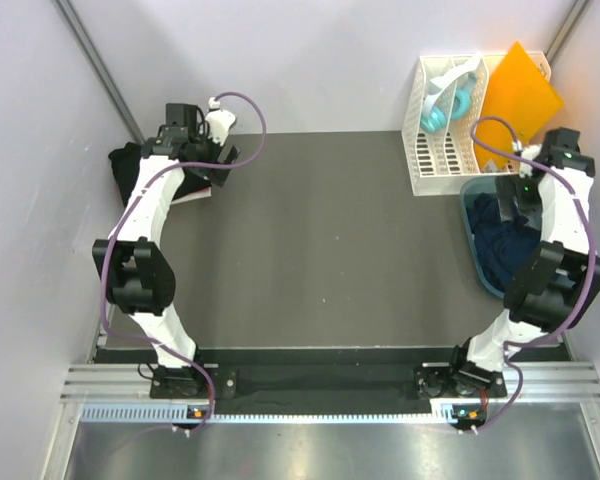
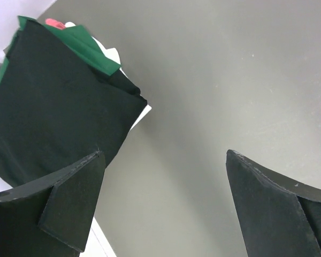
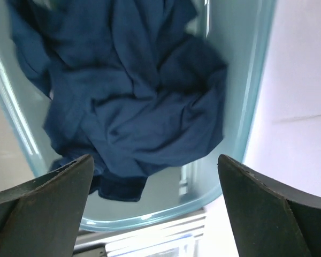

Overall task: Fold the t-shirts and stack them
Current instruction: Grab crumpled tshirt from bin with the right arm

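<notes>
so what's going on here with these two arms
Two robot arms are partway through folding and stacking t-shirts. The left arm hangs with open, empty jaws beside a stack of folded dark shirts at the far left of the table. The right arm hangs over the teal tub, jaws open, above a crumpled navy t-shirt not yet picked up.

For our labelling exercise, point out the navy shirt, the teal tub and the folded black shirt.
Navy shirt (image 3: 139, 107): right wrist view, on its crumpled middle.
Teal tub (image 3: 247, 80): right wrist view, on its right wall.
Black shirt (image 2: 53, 107): left wrist view, on its flat top face.
</notes>
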Action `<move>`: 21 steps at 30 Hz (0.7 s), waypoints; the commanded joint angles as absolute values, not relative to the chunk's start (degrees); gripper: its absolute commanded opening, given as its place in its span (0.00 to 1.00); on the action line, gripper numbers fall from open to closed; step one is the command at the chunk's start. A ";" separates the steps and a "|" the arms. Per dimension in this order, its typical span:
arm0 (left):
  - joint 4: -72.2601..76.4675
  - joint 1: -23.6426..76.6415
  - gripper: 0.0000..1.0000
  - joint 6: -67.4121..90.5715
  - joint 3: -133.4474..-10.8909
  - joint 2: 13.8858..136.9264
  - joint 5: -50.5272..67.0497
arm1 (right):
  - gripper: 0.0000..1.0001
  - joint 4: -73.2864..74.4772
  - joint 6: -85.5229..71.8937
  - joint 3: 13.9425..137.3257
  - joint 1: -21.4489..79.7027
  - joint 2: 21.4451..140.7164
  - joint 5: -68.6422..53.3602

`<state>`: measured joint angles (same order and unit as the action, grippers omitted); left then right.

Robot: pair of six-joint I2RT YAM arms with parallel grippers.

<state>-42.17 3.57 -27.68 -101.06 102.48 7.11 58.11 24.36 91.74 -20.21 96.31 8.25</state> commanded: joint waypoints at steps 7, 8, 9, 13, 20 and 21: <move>-45.17 7.20 0.99 -29.80 -104.24 104.15 1.85 | 1.00 54.77 26.72 82.37 -28.92 96.85 -0.53; -45.26 7.73 0.99 -29.71 -104.24 104.24 1.76 | 1.00 53.97 27.07 81.22 -29.00 97.12 -0.61; -45.26 8.00 0.99 -29.53 -104.24 104.15 1.50 | 1.00 53.18 27.42 79.56 -29.00 97.47 -1.31; -45.18 9.58 0.99 -28.83 -104.24 103.97 0.79 | 0.94 50.72 27.60 79.28 -29.00 101.41 -2.99; -44.21 11.69 0.99 -28.12 -102.31 102.13 0.61 | 0.58 48.78 26.63 82.44 -29.00 106.70 -3.69; -44.12 11.78 0.99 -27.86 -102.04 101.61 0.53 | 0.49 49.13 26.72 83.31 -29.00 106.96 -4.47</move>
<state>-45.01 11.11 -28.67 -101.60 104.18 1.37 51.83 27.11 79.15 -29.15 105.54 -1.41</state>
